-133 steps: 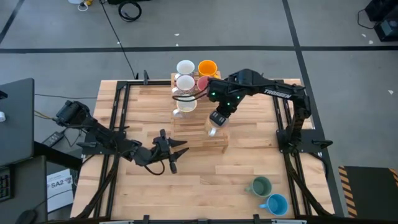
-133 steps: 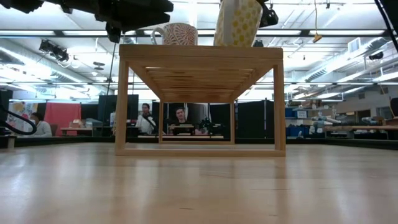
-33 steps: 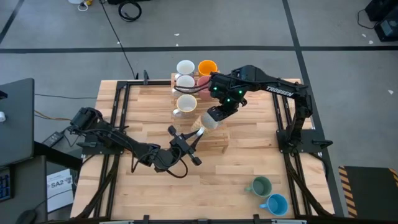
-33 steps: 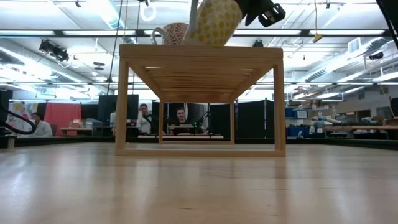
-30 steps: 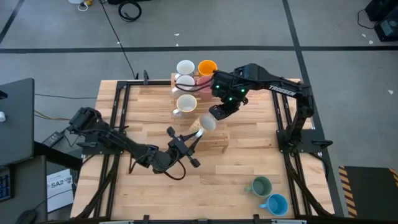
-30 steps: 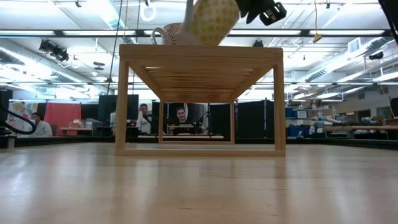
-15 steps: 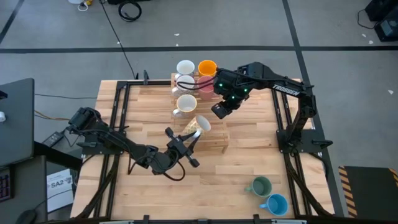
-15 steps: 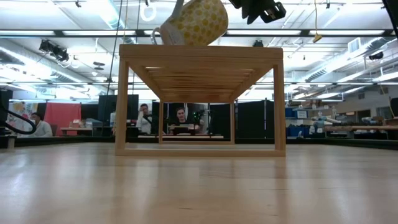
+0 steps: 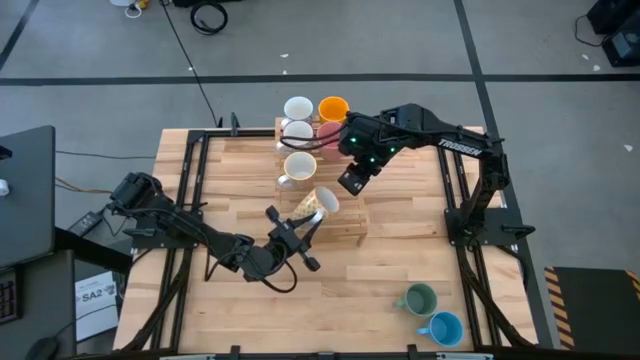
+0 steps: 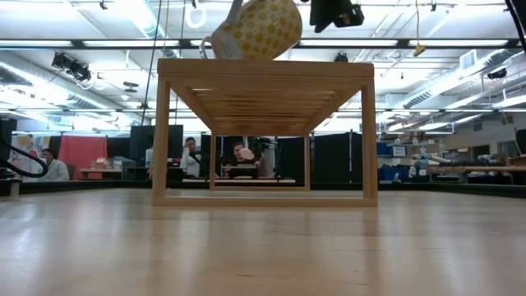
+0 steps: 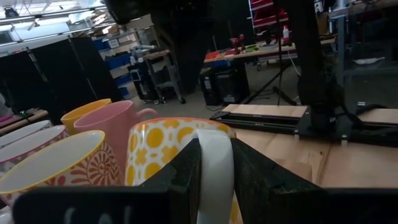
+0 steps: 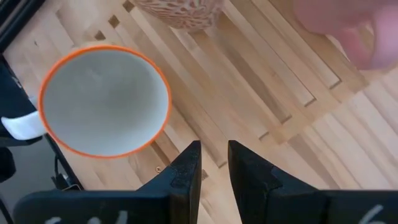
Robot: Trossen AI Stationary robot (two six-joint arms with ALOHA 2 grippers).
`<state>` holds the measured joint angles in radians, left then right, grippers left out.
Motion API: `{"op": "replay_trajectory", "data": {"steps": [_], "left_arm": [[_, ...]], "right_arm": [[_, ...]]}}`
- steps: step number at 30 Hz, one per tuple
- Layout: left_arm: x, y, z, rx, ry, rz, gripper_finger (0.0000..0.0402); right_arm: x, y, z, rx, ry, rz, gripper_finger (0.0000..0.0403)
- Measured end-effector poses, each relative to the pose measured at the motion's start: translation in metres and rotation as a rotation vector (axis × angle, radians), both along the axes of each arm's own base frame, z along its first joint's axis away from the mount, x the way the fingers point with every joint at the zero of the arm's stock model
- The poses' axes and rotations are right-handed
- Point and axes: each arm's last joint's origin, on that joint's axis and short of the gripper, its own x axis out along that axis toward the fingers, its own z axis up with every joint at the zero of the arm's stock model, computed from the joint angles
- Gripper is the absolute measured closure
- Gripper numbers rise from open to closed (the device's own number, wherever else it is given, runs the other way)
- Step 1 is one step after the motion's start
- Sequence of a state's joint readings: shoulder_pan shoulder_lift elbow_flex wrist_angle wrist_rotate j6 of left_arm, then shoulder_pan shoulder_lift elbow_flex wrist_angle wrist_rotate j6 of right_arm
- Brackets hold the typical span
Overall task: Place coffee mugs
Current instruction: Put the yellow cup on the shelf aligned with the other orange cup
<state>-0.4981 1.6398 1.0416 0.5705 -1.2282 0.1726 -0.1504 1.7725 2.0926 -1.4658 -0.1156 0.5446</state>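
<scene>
Left gripper point(image 9: 300, 228) has its jaws clamped on the handle of the yellow-patterned mug point(image 9: 322, 203), holding it tilted at the near edge of the wooden rack point(image 9: 340, 225). Right gripper point(image 9: 351, 181) hangs just above the rack, jaws nearly together, holding nothing. Green mug point(image 9: 417, 298) and blue mug point(image 9: 445, 328) sit near the tabletop's point(image 9: 230, 170) front right corner.

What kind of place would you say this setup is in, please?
Probably a robotics lab or workshop: a wooden table on a concrete floor, ceiling strip lights, people seated at desks, and workbenches behind.
</scene>
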Motion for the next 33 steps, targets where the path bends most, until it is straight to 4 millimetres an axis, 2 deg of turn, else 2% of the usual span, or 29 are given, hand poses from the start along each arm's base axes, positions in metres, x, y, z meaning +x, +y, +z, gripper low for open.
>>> {"op": "replay_trajectory", "data": {"steps": [15, 23, 26, 33], "left_arm": [[-0.001, -0.003, 0.000, -0.001, -0.001, -0.012, 0.0320], [-0.005, -0.011, 0.000, 0.003, 0.003, -0.037, 0.0320], [-0.006, -0.013, 0.000, 0.017, 0.015, -0.044, 0.0320], [-0.006, -0.013, 0.000, 0.017, 0.016, -0.043, 0.0320]], "right_arm": [[0.014, 0.003, 0.007, -0.180, -0.146, 0.169, 0.0318], [0.020, 0.008, 0.010, -0.377, -0.215, 0.516, 0.0318], [0.024, 0.013, 0.009, -0.398, -0.251, 0.643, 0.0318], [0.031, 0.022, 0.006, -0.421, -0.328, 0.796, 0.0318]]}}
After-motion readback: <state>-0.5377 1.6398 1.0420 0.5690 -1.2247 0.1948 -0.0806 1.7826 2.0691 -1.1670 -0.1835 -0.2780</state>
